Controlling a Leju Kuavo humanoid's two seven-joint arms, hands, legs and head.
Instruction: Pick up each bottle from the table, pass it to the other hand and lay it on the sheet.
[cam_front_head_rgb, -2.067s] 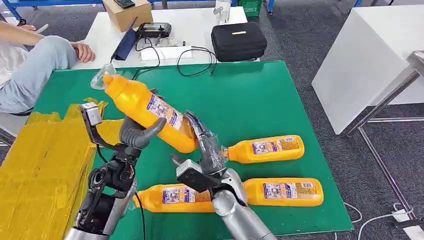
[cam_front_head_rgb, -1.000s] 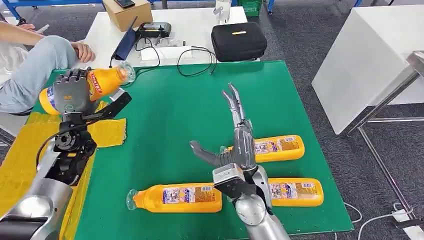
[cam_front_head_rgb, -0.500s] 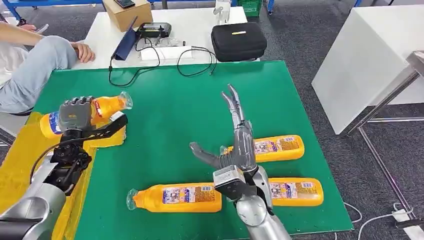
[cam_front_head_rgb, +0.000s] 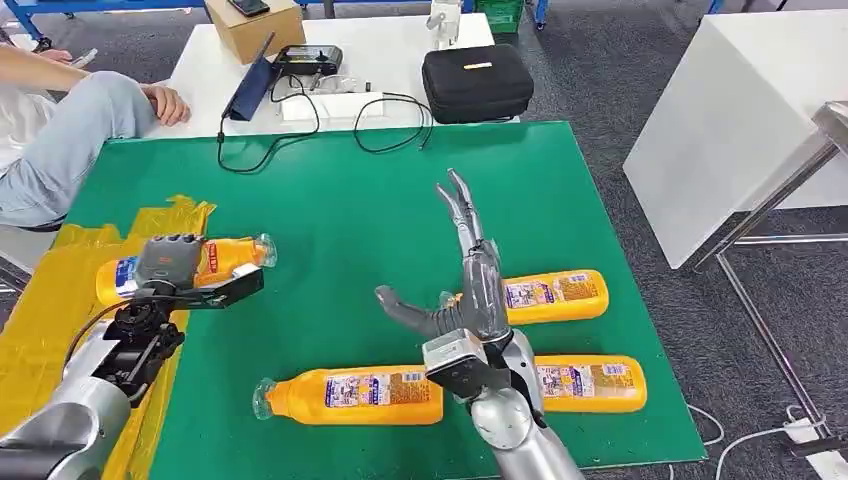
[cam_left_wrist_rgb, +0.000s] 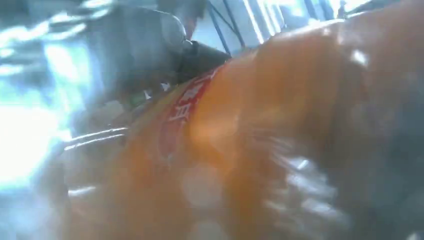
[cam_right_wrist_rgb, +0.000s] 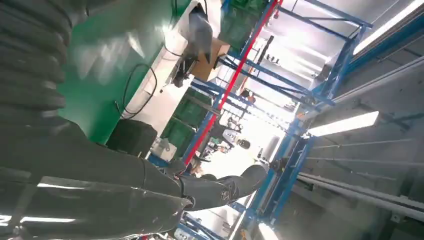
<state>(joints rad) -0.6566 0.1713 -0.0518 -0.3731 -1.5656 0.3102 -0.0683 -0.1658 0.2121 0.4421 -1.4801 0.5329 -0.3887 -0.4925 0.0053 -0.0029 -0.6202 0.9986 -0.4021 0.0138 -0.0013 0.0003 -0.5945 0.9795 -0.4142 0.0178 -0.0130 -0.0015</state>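
A: Item one, the held bottle (cam_front_head_rgb: 215, 262)?
B: Orange, clear cap, lying on its side at the far end of the yellow sheet (cam_front_head_rgb: 60, 300), cap toward the green table (cam_front_head_rgb: 400, 190). The left hand (cam_front_head_rgb: 168, 262) is wrapped over its middle, fingers clamped on it. The left wrist view gives a blurred orange body (cam_left_wrist_rgb: 240, 150) with a red label.

A: Remaining bottles?
B: Three, all lying flat on the green. Near bottle (cam_front_head_rgb: 350, 396) at the front; far bottle (cam_front_head_rgb: 550, 293) and right bottle (cam_front_head_rgb: 590, 383) behind and beside the right arm.

A: Right hand (cam_front_head_rgb: 465, 275)?
B: Raised above the table, holding nothing, fingers straight and apart, thumb out sideways.

A: Surroundings?
B: Black case (cam_front_head_rgb: 477, 82), cables (cam_front_head_rgb: 390, 120), cardboard box (cam_front_head_rgb: 255, 25) on the white table (cam_front_head_rgb: 330, 60); a seated person's arm (cam_front_head_rgb: 70, 130) at the far left.
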